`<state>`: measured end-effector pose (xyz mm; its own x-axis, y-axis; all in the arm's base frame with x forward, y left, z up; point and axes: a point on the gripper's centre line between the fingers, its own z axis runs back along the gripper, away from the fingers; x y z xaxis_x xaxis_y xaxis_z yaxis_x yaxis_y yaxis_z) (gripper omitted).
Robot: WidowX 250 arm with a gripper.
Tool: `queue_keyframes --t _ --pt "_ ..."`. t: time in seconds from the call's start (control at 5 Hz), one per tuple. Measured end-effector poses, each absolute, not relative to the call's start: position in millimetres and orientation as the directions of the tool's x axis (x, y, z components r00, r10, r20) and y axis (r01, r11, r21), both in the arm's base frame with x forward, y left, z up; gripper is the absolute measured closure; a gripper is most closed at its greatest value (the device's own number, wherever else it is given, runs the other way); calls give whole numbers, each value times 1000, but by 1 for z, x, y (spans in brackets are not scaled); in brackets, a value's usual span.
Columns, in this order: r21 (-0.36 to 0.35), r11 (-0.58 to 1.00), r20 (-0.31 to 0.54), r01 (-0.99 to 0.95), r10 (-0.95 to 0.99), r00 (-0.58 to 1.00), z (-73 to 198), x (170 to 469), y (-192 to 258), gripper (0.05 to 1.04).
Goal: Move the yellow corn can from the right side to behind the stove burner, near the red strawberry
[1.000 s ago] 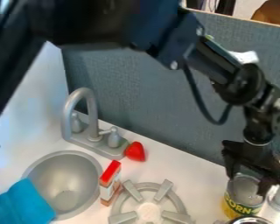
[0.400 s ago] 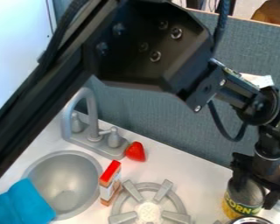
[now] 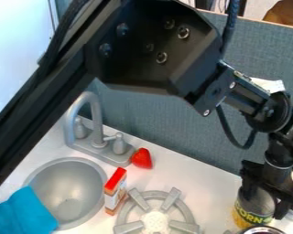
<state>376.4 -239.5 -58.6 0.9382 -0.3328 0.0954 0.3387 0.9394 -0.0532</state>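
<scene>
At the lower right, the gripper (image 3: 265, 202) hangs down over a yellow-labelled can (image 3: 248, 215) with a grey metal top. Its fingers stand open, one over the upper left of the can and the other by its right side; whether they touch it I cannot tell. The can is upright on the white counter. Just in front of it, cut by the bottom edge, is a round metal-rimmed object (image 3: 262, 229).
A grey sink basin (image 3: 66, 194) holds part of a blue cloth (image 3: 25, 212), with a faucet (image 3: 95, 121) behind. A red strawberry-like toy (image 3: 141, 158), a red-topped carton (image 3: 115, 189) and a burner (image 3: 129, 227) lie between sink and can. A grey partition (image 3: 167, 121) stands behind.
The arm's upper part has swung right and lower, and the gripper has shifted slightly right and down beside the can. Since the middle frame it has barely moved. The can has kept its place.
</scene>
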Motion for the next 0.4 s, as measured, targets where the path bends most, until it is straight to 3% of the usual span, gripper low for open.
queue_keyframes --t 0.4 --pt "-49 956 83 288 -283 956 -59 372 -224 81"
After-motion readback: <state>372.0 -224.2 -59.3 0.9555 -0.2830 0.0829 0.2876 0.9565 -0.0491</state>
